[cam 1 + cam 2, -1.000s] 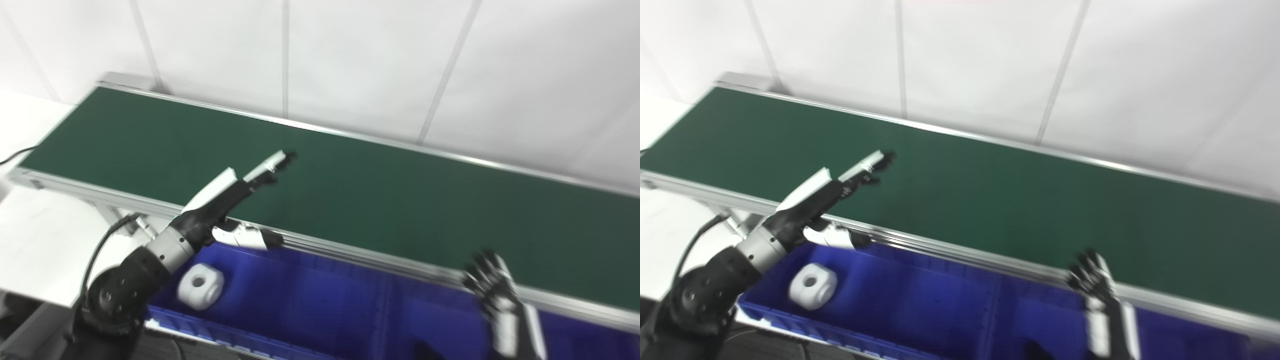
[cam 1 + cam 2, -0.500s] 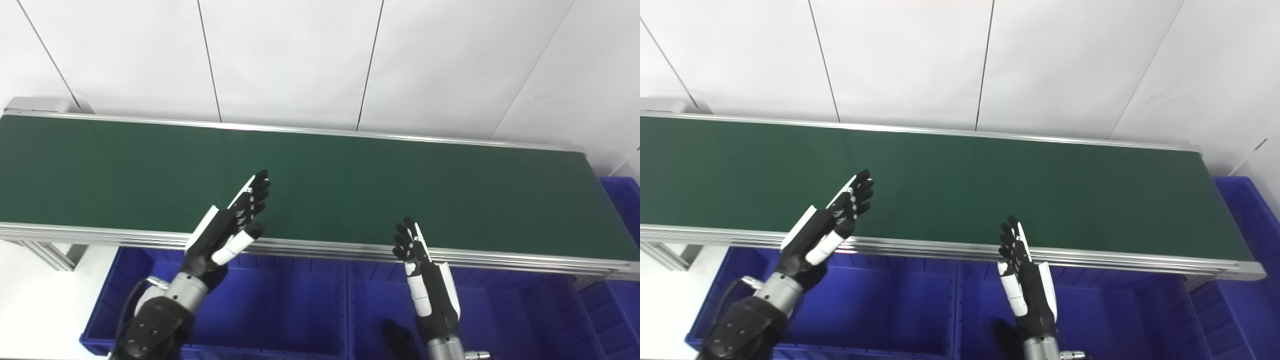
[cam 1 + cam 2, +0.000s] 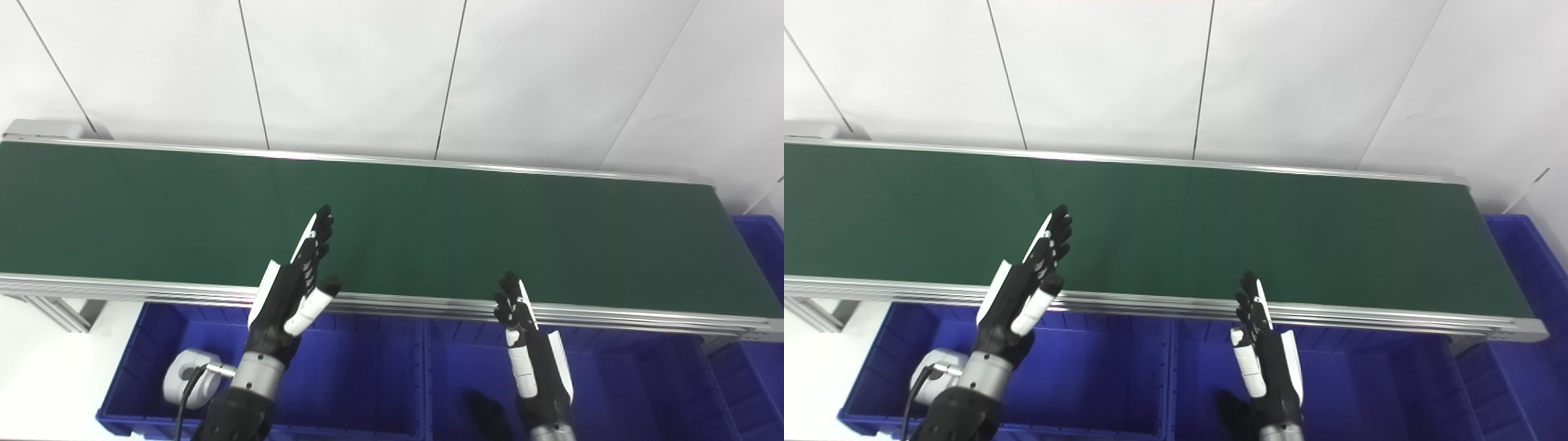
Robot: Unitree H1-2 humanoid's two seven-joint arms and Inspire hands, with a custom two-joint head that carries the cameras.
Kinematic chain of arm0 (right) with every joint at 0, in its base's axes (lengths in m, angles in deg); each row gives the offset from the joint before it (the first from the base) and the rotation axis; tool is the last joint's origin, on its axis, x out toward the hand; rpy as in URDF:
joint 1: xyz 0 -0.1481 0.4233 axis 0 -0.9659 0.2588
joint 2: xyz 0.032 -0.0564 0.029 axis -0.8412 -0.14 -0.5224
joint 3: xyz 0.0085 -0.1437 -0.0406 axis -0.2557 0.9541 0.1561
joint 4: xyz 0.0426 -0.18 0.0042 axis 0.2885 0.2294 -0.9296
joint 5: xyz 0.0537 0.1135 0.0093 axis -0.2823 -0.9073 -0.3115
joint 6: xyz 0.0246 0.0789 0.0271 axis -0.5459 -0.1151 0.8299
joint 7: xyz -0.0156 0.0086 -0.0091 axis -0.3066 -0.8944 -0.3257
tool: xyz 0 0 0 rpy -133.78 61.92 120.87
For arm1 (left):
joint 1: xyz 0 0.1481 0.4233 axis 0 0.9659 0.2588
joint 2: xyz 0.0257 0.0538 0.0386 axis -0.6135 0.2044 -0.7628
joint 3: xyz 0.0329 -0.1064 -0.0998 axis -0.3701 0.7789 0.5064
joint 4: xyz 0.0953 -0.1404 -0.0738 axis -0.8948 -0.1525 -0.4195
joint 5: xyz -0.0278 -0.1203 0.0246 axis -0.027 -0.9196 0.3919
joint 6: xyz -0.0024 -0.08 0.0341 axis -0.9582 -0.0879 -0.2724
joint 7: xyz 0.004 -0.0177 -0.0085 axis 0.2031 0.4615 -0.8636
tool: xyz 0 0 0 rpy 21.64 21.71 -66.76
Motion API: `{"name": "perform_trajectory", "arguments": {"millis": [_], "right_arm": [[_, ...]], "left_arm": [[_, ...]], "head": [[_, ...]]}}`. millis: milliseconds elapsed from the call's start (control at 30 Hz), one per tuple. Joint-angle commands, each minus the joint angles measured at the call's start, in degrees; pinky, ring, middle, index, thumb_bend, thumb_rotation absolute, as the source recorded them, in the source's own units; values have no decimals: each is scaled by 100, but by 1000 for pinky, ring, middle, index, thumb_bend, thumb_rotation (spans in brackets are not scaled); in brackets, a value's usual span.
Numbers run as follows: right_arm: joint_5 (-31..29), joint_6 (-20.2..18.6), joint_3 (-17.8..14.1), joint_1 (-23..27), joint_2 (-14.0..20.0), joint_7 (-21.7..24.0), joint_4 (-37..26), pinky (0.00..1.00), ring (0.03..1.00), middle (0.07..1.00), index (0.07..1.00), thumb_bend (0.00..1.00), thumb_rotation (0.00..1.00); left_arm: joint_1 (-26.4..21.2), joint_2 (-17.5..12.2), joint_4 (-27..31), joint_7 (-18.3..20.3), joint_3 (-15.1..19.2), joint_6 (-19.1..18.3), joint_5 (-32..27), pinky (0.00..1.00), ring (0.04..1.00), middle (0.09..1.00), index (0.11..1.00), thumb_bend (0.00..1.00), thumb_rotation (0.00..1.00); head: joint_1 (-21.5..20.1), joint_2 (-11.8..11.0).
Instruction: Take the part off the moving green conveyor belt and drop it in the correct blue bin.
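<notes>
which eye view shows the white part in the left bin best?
Left eye view: the white part shows most of its body and its hole, left of the left hand's wrist. In the right eye view the forearm covers more of it.

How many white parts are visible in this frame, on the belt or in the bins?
1. A white part lies in the left blue bin, near its left end, partly behind the left arm. None shows on the green belt. Bin floors hidden behind the arms could hold more.

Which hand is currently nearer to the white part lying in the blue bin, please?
Left. The left hand is raised just up and right of the white part; the right hand is far off to its right.
</notes>
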Motion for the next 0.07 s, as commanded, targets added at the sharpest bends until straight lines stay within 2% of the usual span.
{"name": "perform_trajectory", "arguments": {"millis": [0,33], "right_arm": [[-56,-55,-9,65,-2,23,-253,952,965,983,1000,893,1000],[-54,-75,-18,68,20,30,-271,953,965,983,1000,893,1000]], "left_arm": [[-2,74,249,-143,-73,328,115,1000,1000,1000,1000,790,887],[30,92,273,-178,-99,344,168,1000,1000,1000,1000,789,887]], "head": [[71,47],[129,83]]}}
